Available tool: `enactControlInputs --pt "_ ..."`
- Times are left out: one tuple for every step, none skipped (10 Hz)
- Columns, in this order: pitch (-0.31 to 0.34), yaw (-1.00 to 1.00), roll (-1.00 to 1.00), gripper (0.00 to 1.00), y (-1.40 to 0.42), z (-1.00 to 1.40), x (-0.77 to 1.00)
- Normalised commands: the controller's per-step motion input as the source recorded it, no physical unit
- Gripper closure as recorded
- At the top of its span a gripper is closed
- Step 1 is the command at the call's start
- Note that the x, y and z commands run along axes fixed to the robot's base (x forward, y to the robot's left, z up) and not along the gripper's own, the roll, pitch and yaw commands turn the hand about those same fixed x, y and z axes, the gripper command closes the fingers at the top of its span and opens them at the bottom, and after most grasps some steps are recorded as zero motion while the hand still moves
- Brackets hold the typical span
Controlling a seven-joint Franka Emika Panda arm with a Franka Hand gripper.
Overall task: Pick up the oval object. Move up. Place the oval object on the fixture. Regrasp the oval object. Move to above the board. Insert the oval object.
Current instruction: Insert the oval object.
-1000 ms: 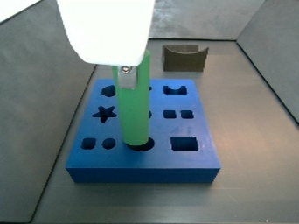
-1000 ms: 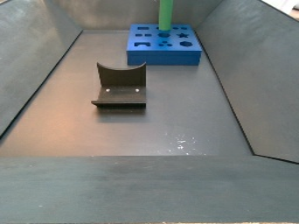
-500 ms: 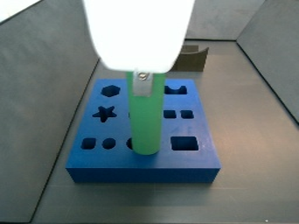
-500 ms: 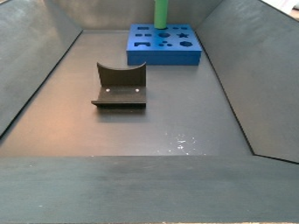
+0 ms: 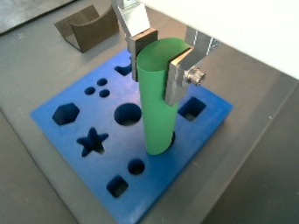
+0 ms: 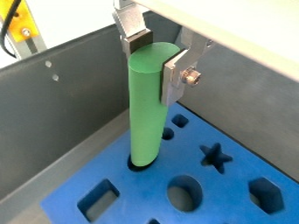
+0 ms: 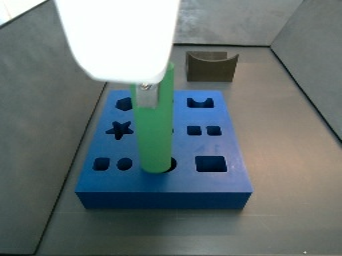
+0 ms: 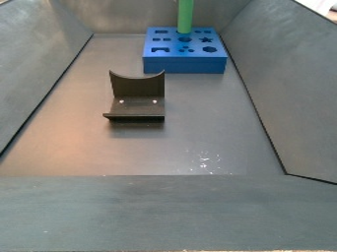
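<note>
The oval object (image 5: 158, 101) is a bright green rod standing upright. My gripper (image 5: 160, 59) is shut on its upper end, one silver finger on each side, as both wrist views show (image 6: 156, 59). The rod's lower end (image 6: 142, 157) is just above a dark cut-out of the blue board (image 6: 128, 197). In a side view the rod (image 7: 156, 125) is just above the board's (image 7: 167, 188) front row, below my gripper (image 7: 151, 90); the blurred white gripper body hides most of the fingers. The fixture (image 7: 210, 66) stands apart behind the board, empty. The rod (image 8: 186, 14), board (image 8: 184, 61) and fixture (image 8: 134, 98) also show in a side view.
Grey sloping walls (image 8: 39, 89) enclose the dark floor (image 8: 171, 148). The board (image 5: 176, 166) has star, hexagon, round and square cut-outs around the rod. A wall (image 6: 59, 96) rises close beside the board.
The gripper with the rod leaned right half a second ago and is back left now. The rod's lower end stays at the same cut-out.
</note>
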Motion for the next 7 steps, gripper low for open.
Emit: enactControlInputs --pt "-0.056 0.00 -0.08 1.00 -0.17 -0.31 0.00" --pt "0.000 0.00 -0.06 1.00 0.00 -0.31 0.02" --pt "0.000 -0.04 -0.03 1.00 0.18 -0.27 0.00" --pt "0.000 0.00 0.00 1.00 0.28 -0.20 -0.14" --pt "0.000 0.00 -0.02 1.00 0.05 -0.07 -0.07" --pt "-0.001 0.00 -0.02 1.00 0.00 0.00 0.00" --pt "0.000 -0.01 -0.04 1.00 -0.04 -0.13 0.13"
